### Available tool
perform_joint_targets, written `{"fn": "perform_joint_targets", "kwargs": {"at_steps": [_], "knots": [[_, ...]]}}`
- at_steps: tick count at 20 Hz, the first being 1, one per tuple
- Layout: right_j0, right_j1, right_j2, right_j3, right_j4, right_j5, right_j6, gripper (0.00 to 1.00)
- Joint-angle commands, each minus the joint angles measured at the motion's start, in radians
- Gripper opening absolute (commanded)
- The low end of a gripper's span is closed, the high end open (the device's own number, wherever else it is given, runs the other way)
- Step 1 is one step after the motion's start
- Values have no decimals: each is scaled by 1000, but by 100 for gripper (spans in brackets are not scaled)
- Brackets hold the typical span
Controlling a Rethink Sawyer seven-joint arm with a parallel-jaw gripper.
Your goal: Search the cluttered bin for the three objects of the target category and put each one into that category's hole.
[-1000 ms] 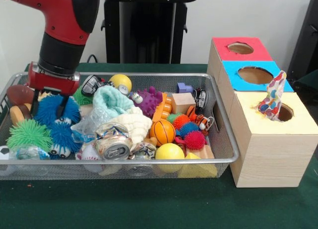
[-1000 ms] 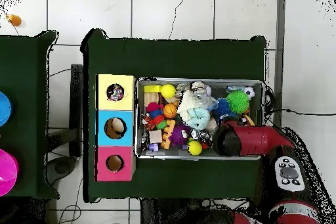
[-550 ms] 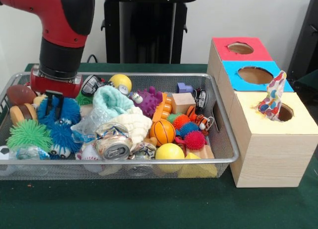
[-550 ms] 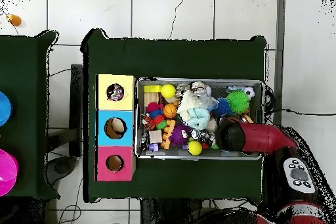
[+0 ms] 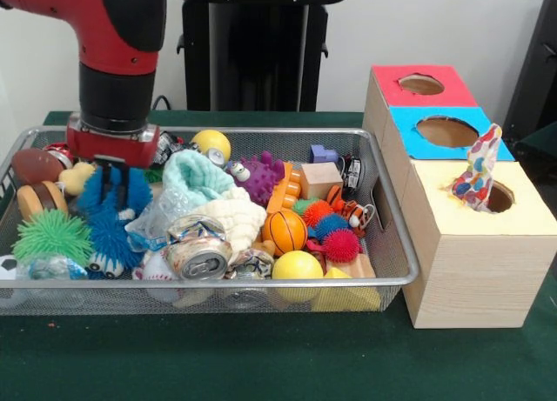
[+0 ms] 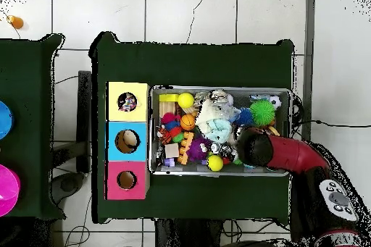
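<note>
Gripper [image 5: 110, 185] closed, apparently on blue spiky toy [image 5: 111, 217]; soft spines may be slipped from, neighbouring green spiky ball [image 5: 52, 237] dragged.

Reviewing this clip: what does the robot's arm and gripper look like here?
The arm is glossy red with thick rounded casings and a black cylindrical wrist section. Below sits a red block-shaped gripper base with thin dark fingers. The overhead view shows a grey control panel with buttons on the arm's black segment.

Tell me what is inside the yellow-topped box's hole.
A spotted, multicoloured fabric piece sticks up out of the hole in the yellow-topped wooden box, leaning against its rim. The overhead view shows something patterned in the hole; the rest of the inside is hidden.
</note>
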Motion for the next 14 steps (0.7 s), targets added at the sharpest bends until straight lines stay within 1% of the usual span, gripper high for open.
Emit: {"fn": "perform_joint_targets", "kwargs": {"at_steps": [1,3,7,10,14], "knots": [[-50,-35,225,233,154,189,86,0],[-57,-68,254,268,199,204,99,0],[-37,-116,277,307,279,207,147,0],[-12,-139,281,316,324,218,163,0],[29,-173,264,328,377,219,190,0]]}}
